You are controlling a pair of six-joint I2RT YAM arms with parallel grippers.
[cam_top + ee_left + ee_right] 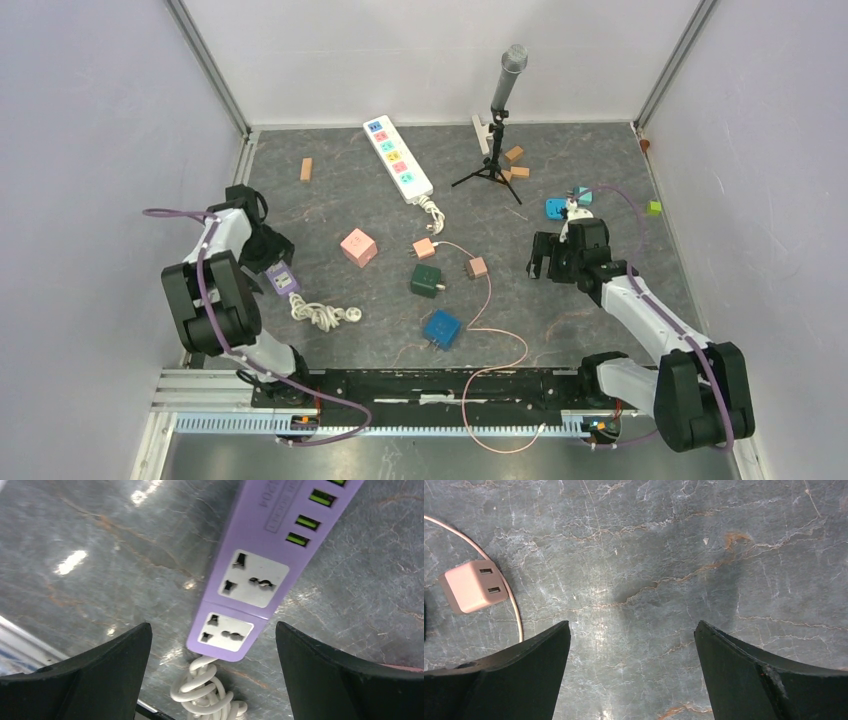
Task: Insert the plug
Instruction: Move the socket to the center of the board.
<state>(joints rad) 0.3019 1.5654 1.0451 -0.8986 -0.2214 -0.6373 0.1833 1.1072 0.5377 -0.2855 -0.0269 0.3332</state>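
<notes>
purple power strip (272,550), white cord (202,692), grey veined tabletop (100,545).

White shells and bulky black joints clad the left arm (225,235) and right arm (650,310); purple cables (170,213) trail behind the black left claw (211,629) and right claw (633,625).

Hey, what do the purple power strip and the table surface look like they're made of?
Purple power strip: probably moulded plastic, going by the smooth, evenly coloured lavender shell with a soft sheen and a crisp seam between sections.
Table surface: grey with white and rust veins and glossy light reflections. It could be polished stone or a marble-print laminate; the look leaves that open.
</notes>
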